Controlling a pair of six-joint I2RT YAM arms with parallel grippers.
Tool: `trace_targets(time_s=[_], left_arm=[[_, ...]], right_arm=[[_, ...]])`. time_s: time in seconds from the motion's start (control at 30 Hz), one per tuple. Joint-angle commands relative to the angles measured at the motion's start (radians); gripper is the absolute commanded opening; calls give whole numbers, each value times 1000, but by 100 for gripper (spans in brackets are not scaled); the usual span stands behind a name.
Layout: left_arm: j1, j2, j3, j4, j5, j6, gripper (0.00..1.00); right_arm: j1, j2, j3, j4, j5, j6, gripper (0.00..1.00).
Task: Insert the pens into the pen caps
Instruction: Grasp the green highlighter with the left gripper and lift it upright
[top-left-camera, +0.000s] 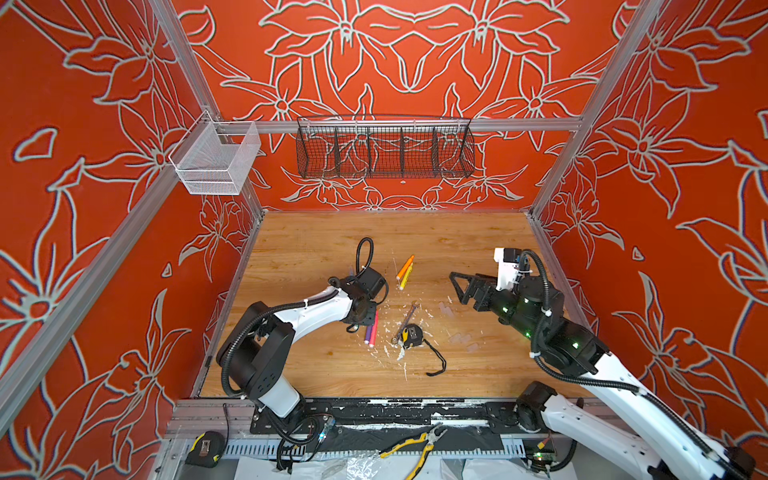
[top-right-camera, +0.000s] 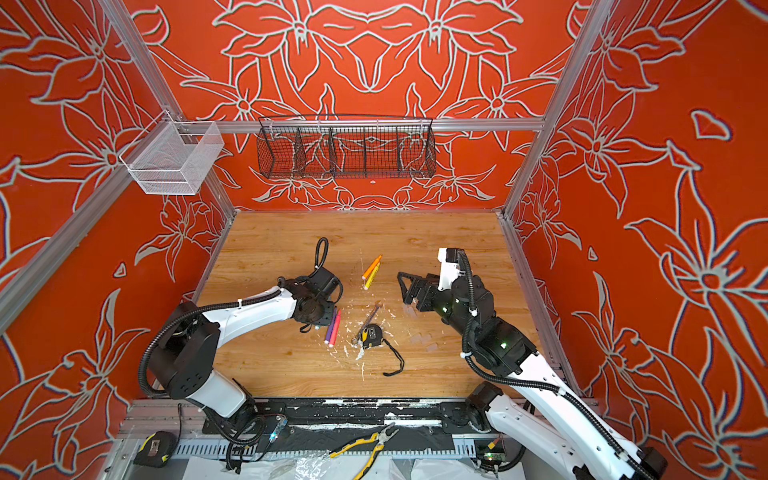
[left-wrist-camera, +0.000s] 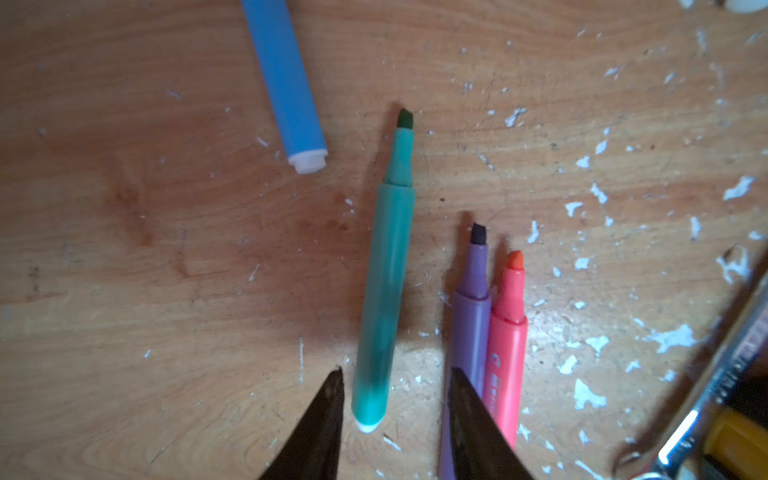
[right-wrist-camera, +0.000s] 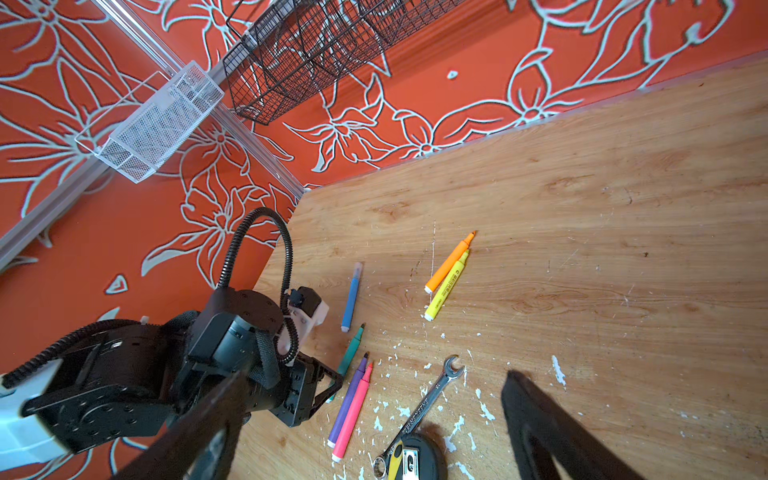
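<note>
The left gripper (left-wrist-camera: 397, 374), jaws parted and empty, is straddling the white end of the slim green plastic marker pen (left-wrist-camera: 386, 291), which is lying lengthwise up the wrist frame's centre; the wide-spread right gripper (top-left-camera: 456, 287) is hovering farther off.

Green pen (left-wrist-camera: 386, 299) flat, uncapped; clear caps (top-left-camera: 445, 309) sep., rt.

A wrench (top-left-camera: 406, 322) lay on the tabletop (top-left-camera: 332, 365) near the left claw (left-wrist-camera: 397, 370), to its right, touching a yellow-black tape measure (top-left-camera: 412, 336); yellow-handled pliers (top-left-camera: 415, 451) lay well apart.
</note>
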Motion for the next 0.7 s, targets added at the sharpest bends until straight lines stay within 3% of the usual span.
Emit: trace_targets(time_s=[0.0, 0.67], left_arm=[[2, 49, -4, 18, 3, -2, 38], [1, 125, 32, -24, -46, -55, 15]], right_arm=[[-5, -9, -14, -8, 5, -5, 98], [-5, -12, -10, -13, 17, -14, 98]])
